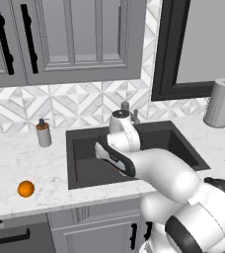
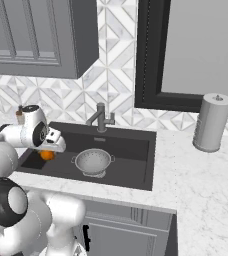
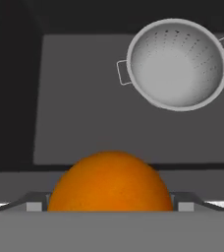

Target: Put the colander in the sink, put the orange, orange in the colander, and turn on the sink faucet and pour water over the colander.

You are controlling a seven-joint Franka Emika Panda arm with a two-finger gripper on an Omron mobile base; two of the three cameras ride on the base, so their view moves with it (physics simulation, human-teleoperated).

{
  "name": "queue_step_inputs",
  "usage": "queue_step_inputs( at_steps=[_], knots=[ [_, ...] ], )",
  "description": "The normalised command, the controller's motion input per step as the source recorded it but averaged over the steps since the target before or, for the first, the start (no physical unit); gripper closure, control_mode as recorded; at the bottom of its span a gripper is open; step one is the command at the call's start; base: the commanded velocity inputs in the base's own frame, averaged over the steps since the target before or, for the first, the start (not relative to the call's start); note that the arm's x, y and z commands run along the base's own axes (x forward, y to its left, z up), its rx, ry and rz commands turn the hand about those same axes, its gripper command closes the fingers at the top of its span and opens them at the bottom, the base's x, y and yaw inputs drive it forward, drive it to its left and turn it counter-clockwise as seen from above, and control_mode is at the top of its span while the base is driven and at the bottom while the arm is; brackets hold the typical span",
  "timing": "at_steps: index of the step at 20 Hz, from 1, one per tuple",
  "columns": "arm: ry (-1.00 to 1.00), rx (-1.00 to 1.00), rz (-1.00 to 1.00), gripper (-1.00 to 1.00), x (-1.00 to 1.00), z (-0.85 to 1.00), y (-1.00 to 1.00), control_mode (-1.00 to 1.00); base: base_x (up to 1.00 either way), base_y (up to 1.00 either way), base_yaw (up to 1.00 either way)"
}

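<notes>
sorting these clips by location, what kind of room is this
A kitchen, rendered in simulation by the look of it. A dark sink with a grey sink faucet is set into a marble-look counter, with grey cabinets above a patterned tile backsplash.

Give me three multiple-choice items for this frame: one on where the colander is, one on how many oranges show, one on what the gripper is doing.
1. Where is the colander?
A. On the counter by the soap bottle
B. On the floor of the sink
C. Beside the paper towel roll

2. How many oranges show in all?
A. One
B. Two
C. Three

3. What is the state of the gripper?
A. Empty above the faucet
B. Closed on a colander handle
C. Holding an orange over the sink

Answers: 1 B, the colander stands in the dark basin. 2 B, one orange lies on the counter and the other orange sits between the fingers. 3 C, the hand view shows that orange at the fingertips with the sink floor beyond.
</notes>
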Motion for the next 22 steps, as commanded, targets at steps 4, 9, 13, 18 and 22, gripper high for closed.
queue_step_inputs(
  at_steps=[4,9,13,18,22],
  knots=[
    [-0.19,0.00,-0.03,1.00,0.09,-0.02,-0.36,-1.00,0.00,0.00,0.00],
    [-0.01,0.00,-0.05,1.00,0.20,0.00,-0.46,-1.00,0.00,0.00,0.00],
    [0.00,0.00,-0.07,1.00,0.32,0.00,-0.34,-1.00,0.00,0.00,0.00],
    [0.00,0.00,-0.08,1.00,0.37,0.00,-0.09,-1.00,0.00,0.00,0.00],
    [0.00,0.00,-0.05,1.00,0.23,-0.10,-0.01,-1.00,0.00,0.00,0.00]
  ],
)
